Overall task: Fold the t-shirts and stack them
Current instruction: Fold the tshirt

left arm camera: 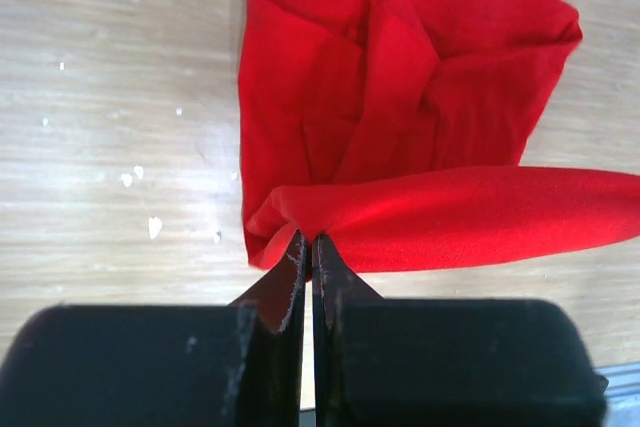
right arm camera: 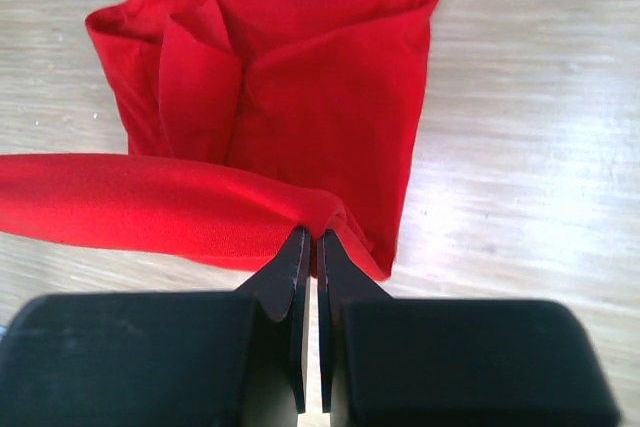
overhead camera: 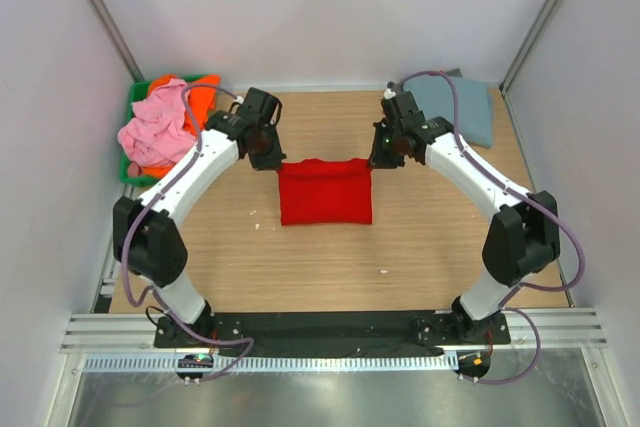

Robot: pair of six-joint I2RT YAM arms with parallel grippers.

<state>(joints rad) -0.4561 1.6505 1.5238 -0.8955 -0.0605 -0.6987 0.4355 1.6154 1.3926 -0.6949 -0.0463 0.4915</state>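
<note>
**Red t-shirt** [overhead camera: 325, 192]. Location: middle of the wooden table [overhead camera: 320, 257], a little toward the far side, directly between the two grippers. Condition: folded into a rough rectangle, most of it lying flat on the wood. Its far edge is raised and drawn out into a taut, rolled band running from one grip to the other. Below that band the wrist views show creased layers and a tucked-in flap (possibly a sleeve, though it cannot be told for certain).

**Left gripper** [left arm camera: 308, 247]. State: clenched on the far left corner of the red t-shirt. The jaws are pressed together, with the cloth bunched at their tips.

**Right gripper** [right arm camera: 310, 242]. State: clenched on the far right corner of the same shirt. Only a thin slit shows between the jaws, and the fabric is pinched at the very tips.

**Left arm** [overhead camera: 190, 172] and **right arm** [overhead camera: 470, 172]. Both white, both curving inward from their bases at the near edge to meet the shirt's far edge.

**Grey-blue t-shirt** [overhead camera: 462, 107]. Location: far right corner of the table, lying flat, well apart from the red one. Part of it is hidden behind the right arm.

**Pink t-shirt** [overhead camera: 155, 129]. Location: heaped, crumpled, on the green bin [overhead camera: 125, 175] at the far left, spilling over its rim.

**Orange t-shirt** [overhead camera: 203, 99]. Location: in the same bin, beneath and behind the pink one.
</note>
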